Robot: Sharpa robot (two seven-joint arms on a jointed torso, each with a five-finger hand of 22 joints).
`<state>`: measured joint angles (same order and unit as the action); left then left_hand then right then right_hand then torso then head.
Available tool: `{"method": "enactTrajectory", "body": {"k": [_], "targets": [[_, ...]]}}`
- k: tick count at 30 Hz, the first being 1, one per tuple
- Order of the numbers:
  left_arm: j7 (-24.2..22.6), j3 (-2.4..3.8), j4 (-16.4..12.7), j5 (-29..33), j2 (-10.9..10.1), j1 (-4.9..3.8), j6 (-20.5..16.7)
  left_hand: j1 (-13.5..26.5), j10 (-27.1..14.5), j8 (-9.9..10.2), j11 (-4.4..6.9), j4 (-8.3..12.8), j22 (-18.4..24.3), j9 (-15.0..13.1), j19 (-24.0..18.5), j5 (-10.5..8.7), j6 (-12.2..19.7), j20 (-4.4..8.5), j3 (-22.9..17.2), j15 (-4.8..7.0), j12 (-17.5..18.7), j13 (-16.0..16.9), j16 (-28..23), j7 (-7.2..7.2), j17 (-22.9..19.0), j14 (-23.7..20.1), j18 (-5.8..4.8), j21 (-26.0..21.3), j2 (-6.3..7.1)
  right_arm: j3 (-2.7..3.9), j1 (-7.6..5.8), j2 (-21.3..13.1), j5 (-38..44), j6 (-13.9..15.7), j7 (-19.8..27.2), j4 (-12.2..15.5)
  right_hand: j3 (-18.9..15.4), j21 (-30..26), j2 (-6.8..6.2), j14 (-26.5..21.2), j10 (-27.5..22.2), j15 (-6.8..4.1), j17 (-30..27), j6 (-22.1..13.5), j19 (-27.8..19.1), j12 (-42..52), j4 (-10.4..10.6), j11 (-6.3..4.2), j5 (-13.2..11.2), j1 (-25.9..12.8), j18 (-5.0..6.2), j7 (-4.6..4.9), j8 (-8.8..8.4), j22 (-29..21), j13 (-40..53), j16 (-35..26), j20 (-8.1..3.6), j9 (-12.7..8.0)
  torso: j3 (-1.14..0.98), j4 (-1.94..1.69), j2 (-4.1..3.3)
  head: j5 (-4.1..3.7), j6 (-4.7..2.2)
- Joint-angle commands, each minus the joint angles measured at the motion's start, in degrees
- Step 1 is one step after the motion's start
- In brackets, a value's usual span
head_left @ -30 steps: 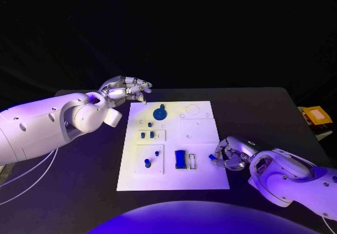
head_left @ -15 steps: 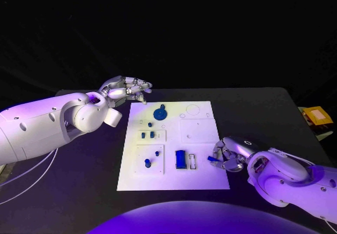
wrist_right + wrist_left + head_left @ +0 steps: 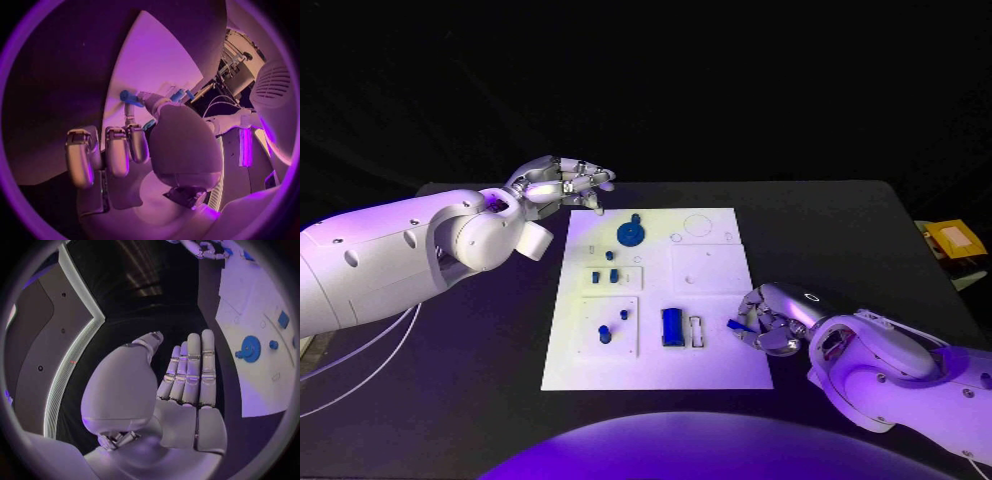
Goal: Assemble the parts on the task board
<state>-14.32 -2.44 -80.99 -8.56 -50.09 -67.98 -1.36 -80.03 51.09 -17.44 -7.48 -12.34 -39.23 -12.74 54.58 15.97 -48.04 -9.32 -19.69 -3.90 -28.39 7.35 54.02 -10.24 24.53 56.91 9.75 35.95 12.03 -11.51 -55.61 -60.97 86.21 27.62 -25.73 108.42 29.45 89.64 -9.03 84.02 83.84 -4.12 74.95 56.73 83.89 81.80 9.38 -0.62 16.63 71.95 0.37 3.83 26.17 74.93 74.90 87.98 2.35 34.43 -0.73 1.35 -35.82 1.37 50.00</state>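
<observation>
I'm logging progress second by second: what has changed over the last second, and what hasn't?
The right hand, pinching a small blue part at the task board's right edge, has edged slightly inward over the board, its wrist turning a little. Nothing was grasped or released. The left hand, holding nothing, and the parts on the board stayed put.

Robotics lab or demo cell, not a home or shop. Matte black desk (image 3: 848, 230) against a fully dark backdrop, flat white rectangular task board (image 3: 711, 370) with small blue plastic parts centred on it as a test fixture. Left wrist view: grey wall panels edged by a bright white light strip (image 3: 75, 357). Right wrist view: equipment rack with loose cables (image 3: 240, 62). Orange box (image 3: 952, 236) sits off the desk's edge.
</observation>
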Motion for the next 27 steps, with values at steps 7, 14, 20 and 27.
{"method": "enactTrajectory", "body": {"k": [7,14,20,27], "targets": [[-0.1,0.02,-0.2,-0.8,0.1,-0.03,1.2,-0.9,-0.3,-0.4,-0.04,0.3,0.1,0.0,0.6,0.28,-0.2,0.01,-0.4,0.17,0.4,-0.1,0.0,-0.43,0.0,-0.4,0.69,-0.3,-0.25,-0.09,-0.09,1.3,-7.0,2.1,0.7,0.8,4.5,0.4,-0.44,5.5,1.6,-0.39,12.7,0.3,6.1,0.8,-0.8,-0.48,-0.1,-2.1,-0.37,-0.81,1.44,15.1,8.3,0.6,-0.47,1.2,0.00,0.04,-0.04,0.16,0.00],[-0.1,0.02,-0.3,-0.8,0.0,-0.03,1.5,-1.4,-0.3,-0.4,-0.05,0.5,0.0,0.0,0.6,0.48,-0.2,0.04,-0.8,0.18,0.4,-0.2,0.0,-0.45,0.0,-0.4,0.70,-0.3,-0.53,0.03,-0.22,2.5,-9.5,4.5,1.6,1.2,4.7,0.4,-0.96,5.5,1.6,-0.47,12.7,0.4,6.1,0.7,-0.7,-0.56,-0.1,-3.3,-0.37,-0.90,1.82,15.1,8.3,0.6,-0.55,1.4,-0.02,0.06,-0.07,0.49,0.00],[0.0,0.02,-0.4,-0.8,0.0,-0.03,1.6,-1.5,-0.3,-0.4,-0.06,0.5,0.0,0.0,0.6,0.50,-0.2,0.05,-0.9,0.18,0.5,-0.2,0.0,-0.45,0.0,-0.4,0.69,-0.3,-0.56,0.07,-0.24,3.1,-11.5,5.1,1.8,1.4,4.8,0.4,-1.20,5.5,1.6,-0.53,12.7,0.5,6.1,0.8,-0.3,-0.63,-0.4,-5.0,-0.37,-0.98,2.19,15.1,8.4,0.6,-0.62,1.6,0.00,0.07,-0.07,0.40,0.00],[0.2,0.03,-0.4,-0.9,-0.1,-0.03,1.8,-1.6,-0.3,-0.4,-0.06,0.5,0.0,0.0,0.6,0.51,-0.2,0.05,-0.9,0.18,0.5,-0.2,0.0,-0.45,0.0,-0.4,0.70,-0.3,-0.56,0.08,-0.24,4.1,-14.2,3.1,1.8,1.1,4.4,0.4,-1.59,5.5,1.8,-0.52,12.7,0.6,6.1,0.9,1.3,-0.61,-1.5,-8.5,-0.37,-0.96,2.54,15.1,8.6,0.6,-0.66,1.8,-0.02,0.04,-0.04,0.32,0.00]]}}
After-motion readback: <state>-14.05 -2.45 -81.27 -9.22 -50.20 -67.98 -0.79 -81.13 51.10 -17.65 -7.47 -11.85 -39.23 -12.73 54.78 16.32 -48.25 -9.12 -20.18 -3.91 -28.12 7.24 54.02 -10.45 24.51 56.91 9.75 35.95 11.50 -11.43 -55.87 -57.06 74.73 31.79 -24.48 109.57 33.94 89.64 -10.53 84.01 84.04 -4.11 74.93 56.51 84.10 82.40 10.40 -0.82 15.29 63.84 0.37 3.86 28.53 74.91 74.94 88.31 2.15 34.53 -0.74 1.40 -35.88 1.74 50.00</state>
